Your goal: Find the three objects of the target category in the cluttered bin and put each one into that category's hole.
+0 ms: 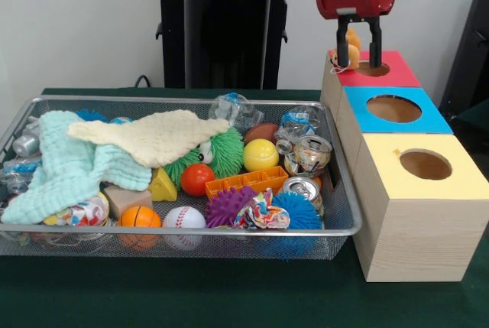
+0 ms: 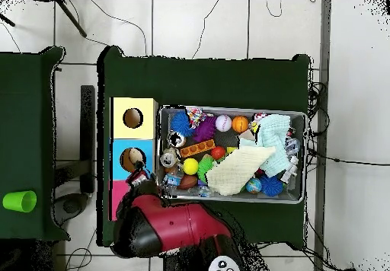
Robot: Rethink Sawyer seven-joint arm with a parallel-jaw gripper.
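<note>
My gripper (image 1: pixel 359 62) hangs above the blue-topped wooden box, near its edge with the red-topped one. Its fingers stand apart. Behind the left finger is a small yellow-orange toy (image 1: pixel 351 49), on the red box. In the overhead view the red arm (image 2: pixel 171 226) covers the red box (image 2: pixel 116 196), and the gripper (image 2: pixel 139 176) sits at the edge of the blue box (image 2: pixel 119 148). The wire mesh bin (image 1: pixel 176 245) holds balls, crushed cans, spiky toys and two cloths.
Blue-topped (image 1: pixel 432 118) and yellow-topped (image 1: pixel 386 152) boxes, each with a hole, line up in front of the red one beside the bin. A mint cloth (image 1: pixel 65 164) and a cream cloth (image 1: pixel 153 137) cover the bin's left part. A green cup (image 2: pixel 19 201) lies on a side table.
</note>
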